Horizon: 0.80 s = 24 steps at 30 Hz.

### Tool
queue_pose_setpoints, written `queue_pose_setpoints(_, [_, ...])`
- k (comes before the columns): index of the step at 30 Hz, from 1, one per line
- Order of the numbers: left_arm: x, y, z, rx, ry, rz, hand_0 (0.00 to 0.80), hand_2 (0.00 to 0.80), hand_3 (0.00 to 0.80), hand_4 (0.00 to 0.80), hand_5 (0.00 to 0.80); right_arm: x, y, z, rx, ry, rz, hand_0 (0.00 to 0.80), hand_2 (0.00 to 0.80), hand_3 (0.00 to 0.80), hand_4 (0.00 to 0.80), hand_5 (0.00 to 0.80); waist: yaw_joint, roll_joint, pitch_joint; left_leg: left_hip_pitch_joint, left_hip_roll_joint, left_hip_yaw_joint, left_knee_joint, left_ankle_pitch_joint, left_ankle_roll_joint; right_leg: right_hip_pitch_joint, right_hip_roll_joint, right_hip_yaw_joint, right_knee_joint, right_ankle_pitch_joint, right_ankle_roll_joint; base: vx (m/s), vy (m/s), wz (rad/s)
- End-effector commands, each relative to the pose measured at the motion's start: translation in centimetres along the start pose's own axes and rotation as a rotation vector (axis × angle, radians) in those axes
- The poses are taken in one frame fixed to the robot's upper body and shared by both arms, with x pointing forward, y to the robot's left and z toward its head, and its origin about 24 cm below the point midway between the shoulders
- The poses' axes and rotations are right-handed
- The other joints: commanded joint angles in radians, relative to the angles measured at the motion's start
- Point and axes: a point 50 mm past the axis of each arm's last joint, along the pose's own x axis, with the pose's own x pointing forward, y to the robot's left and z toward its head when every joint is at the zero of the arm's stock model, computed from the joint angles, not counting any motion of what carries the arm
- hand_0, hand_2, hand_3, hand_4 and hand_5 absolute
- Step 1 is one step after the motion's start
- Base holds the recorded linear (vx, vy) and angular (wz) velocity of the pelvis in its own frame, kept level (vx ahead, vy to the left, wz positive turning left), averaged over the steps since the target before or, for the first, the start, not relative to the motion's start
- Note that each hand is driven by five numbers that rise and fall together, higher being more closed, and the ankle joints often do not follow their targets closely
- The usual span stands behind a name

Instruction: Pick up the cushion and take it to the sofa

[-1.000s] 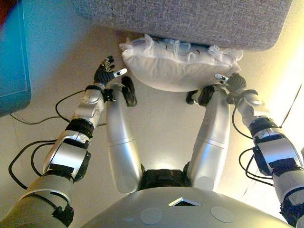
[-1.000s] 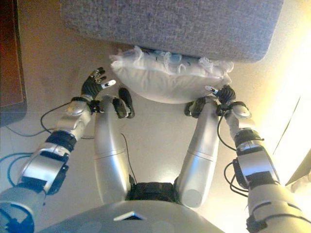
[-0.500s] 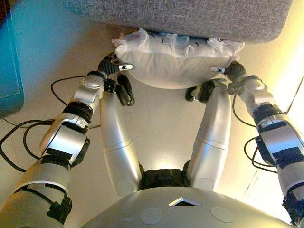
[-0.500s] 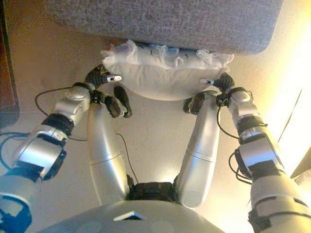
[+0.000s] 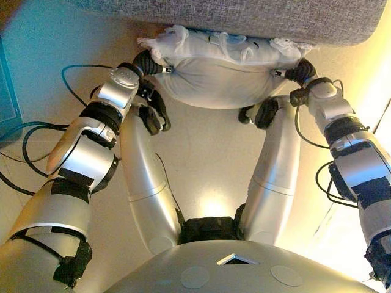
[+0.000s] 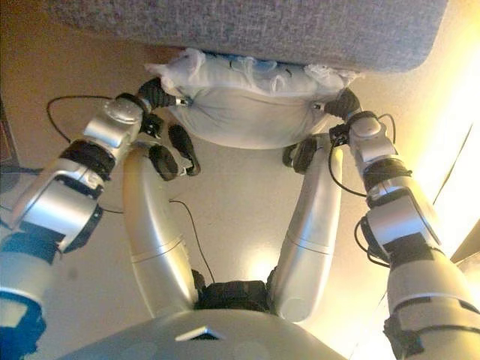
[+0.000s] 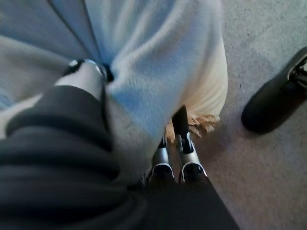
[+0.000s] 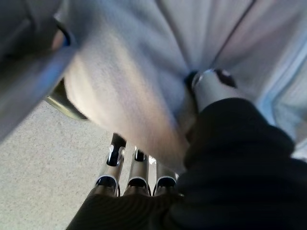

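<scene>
A white cushion [image 5: 220,70] with a frilled edge rests between the robot's two hands, just in front of and touching the lower edge of a grey sofa [image 5: 244,18], on a pale floor [image 5: 208,159]. It doesn't look lifted yet, so the step in hand seems to be gripping it to carry it up onto the sofa seat. To do that well, both hands should probably rise together at the same rate — an uneven lift could let the soft cushion twist or slip out of one side. It should clear the sofa's front edge before moving forward.

The left hand [image 5: 148,63] presses into the cushion's left end. In its wrist view the thumb [image 7: 88,76] digs into the fabric on one face and the fingers [image 7: 182,143] run under the other, so the cushion is pinched. The right hand [image 5: 299,71] mirrors this at the right end — its thumb [image 8: 208,84] is sunk into a fold while the fingers [image 8: 136,167] lie beneath. Both arms reach forward, elbows out, wrists turned inward.
</scene>
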Motion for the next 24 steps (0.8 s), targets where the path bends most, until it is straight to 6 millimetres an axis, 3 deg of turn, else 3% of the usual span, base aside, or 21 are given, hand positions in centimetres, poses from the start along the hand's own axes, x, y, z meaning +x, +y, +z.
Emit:
queue_pose_setpoints(1, [0.3, -1.5, 2.6, -0.055, -0.112, -0.034, 0.8, 0.8, 0.8, 0.8, 0.8, 0.3, 0.9, 1.5, -0.017, -0.04, -0.008, 0.8, 0.8, 0.8, 0.8, 0.8, -0.003, 0.013, -0.009, 0.062, 0.032, -0.034, -0.037, -0.029, -0.049, 0.093, -0.009, 0.095, -0.129, 0.098, 0.082, 0.0, 0.0, 0.0])
queue_pose_setpoints(6, [0.2, -3.1, 0.7, -0.118, -0.123, -0.042, 0.8, 0.8, 0.8, 0.8, 0.8, -0.2, 2.2, -1.3, 0.046, -0.013, 0.005, 0.8, 0.8, 0.8, 0.8, 0.8, 0.003, 0.005, -0.009, 0.141, 0.041, -0.038, -0.086, 0.002, -0.06, 0.168, -0.003, 0.091, -0.16, 0.124, 0.091, 0.069, 0.013, -0.01])
queue_pose_setpoints(11, [-0.6, -3.7, 0.0, -0.251, -0.208, 0.006, 0.8, 0.8, 0.8, 0.8, 0.8, -0.9, 3.8, -1.9, 0.11, -0.095, 0.014, 0.8, 0.8, 0.8, 0.8, 0.8, 0.013, 0.0, -0.017, 0.271, 0.04, -0.033, -0.218, 0.056, -0.091, 0.29, 0.008, 0.066, -0.254, 0.169, 0.11, 0.026, 0.012, -0.03])
queue_pose_setpoints(16, [-1.3, -5.2, -0.4, -0.294, -0.267, 0.001, 0.8, 0.8, 0.8, 0.8, 0.8, -1.4, 4.4, -1.9, 0.147, -0.157, 0.005, 0.8, 0.8, 0.8, 0.8, 0.8, 0.033, -0.001, -0.083, 0.488, 0.048, 0.015, -0.51, 0.151, -0.118, 0.517, -0.012, 0.001, -0.508, 0.231, 0.131, 0.03, 0.006, 0.01])
queue_pose_setpoints(17, [-1.4, -5.3, -0.5, -0.31, -0.276, 0.005, 0.8, 0.8, 0.8, 0.8, 0.8, -1.6, 4.5, -1.9, 0.159, -0.162, 0.006, 0.8, 0.8, 0.8, 0.8, 0.8, 0.035, -0.005, -0.095, 0.524, 0.038, 0.028, -0.583, 0.206, -0.109, 0.554, -0.02, -0.018, -0.583, 0.281, 0.124, 0.053, -0.014, 0.2])
queue_pose_setpoints(24, [-2.6, -6.4, -2.2, -0.355, -0.256, -0.035, 0.8, 0.8, 0.8, 0.8, 0.8, -3.1, 6.2, -4.7, 0.217, -0.105, 0.051, 0.8, 0.8, 0.8, 0.8, 0.8, 0.075, -0.043, -0.185, 0.819, -0.015, 0.081, -0.838, 0.255, -0.107, 0.855, -0.076, -0.146, -0.852, 0.333, 0.143, 0.198, -0.038, 0.14])
